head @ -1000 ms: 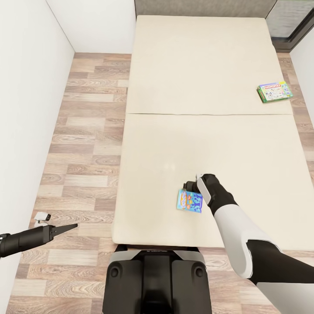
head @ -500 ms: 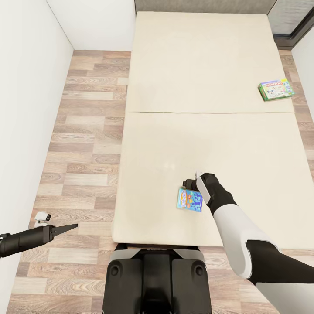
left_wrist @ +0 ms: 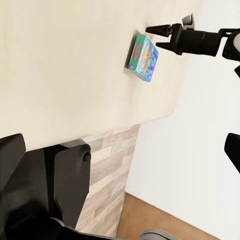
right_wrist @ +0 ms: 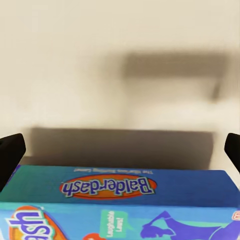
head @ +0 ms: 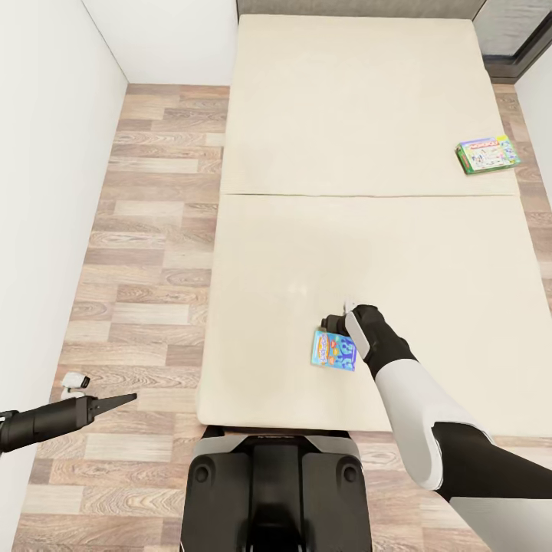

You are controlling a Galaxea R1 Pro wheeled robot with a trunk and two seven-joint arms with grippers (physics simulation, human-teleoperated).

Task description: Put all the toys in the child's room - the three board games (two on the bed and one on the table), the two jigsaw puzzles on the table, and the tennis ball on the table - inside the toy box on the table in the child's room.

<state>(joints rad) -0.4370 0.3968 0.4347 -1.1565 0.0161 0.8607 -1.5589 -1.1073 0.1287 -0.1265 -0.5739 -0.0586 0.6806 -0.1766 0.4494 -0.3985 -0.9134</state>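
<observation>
Two board games lie on the beige bed (head: pixel 307 115). A blue Balderdash box (head: pixel 333 349) sits near the foot edge, and a green and white Monopoly box (head: pixel 487 154) near the right edge. My right gripper (head: pixel 335 320) hovers open just over the far edge of the blue box (right_wrist: pixel 120 200), its fingertips (right_wrist: pixel 10 150) spread about as wide as the box end. In the left wrist view the same gripper (left_wrist: pixel 154 37) stands open beside the box (left_wrist: pixel 143 57). My left gripper (head: pixel 115 401) hangs open over the floor, left of the bed. The table, toy box, jigsaw puzzles and tennis ball are out of view.
Wood floor (head: pixel 146 253) runs along the bed's left side, bounded by a white wall (head: pixel 46 192). My base (head: pixel 272 491) stands against the foot of the bed. A small white object (head: pixel 74 382) is fixed to my left arm near the gripper.
The bed and room have shifted slightly in the picture, so the camera moved. Both arms moved with it, and both boxes keep their places relative to the bed.
</observation>
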